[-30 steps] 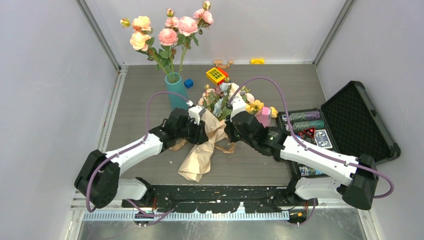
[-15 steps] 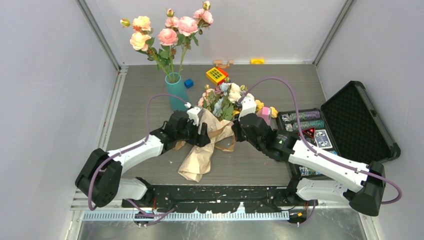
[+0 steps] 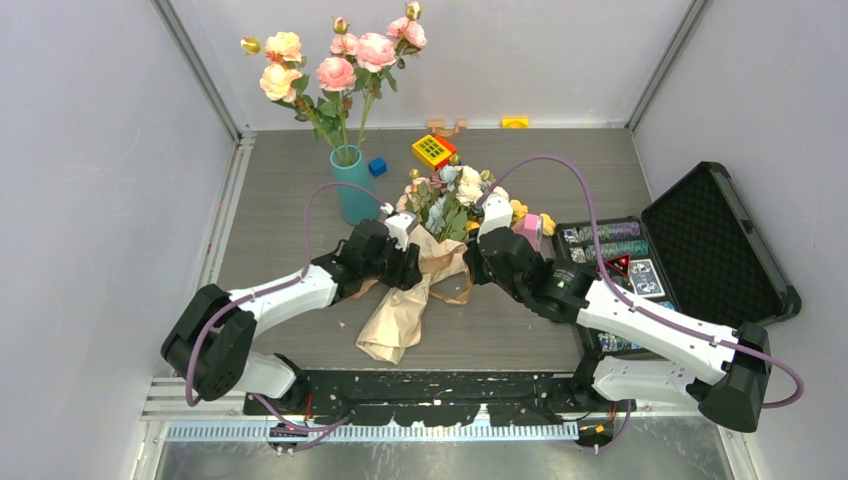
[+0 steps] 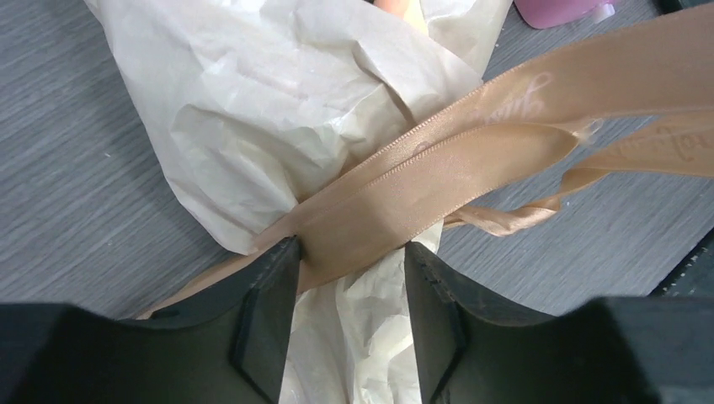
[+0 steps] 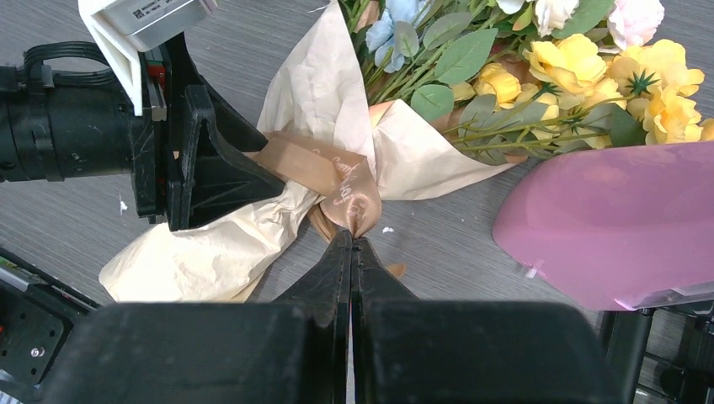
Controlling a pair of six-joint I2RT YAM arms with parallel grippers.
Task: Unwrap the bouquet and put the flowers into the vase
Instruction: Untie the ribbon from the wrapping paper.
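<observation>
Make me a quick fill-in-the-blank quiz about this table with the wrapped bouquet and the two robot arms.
1. The right gripper is shut on the bouquet's tan ___.
2. The teal vase holds long-stemmed ___.
3. The box beside the small yellow blooms is ___ in colour.
4. The left gripper straddles the bouquet's tied neck with its jaws ___.

Missing words: ribbon; roses; pink; open.

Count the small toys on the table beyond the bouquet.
4: blue cube beside the vase, yellow keypad toy just behind the bouquet, wooden piece and yellow block at the far edge. More may hide behind the bouquet.
</observation>
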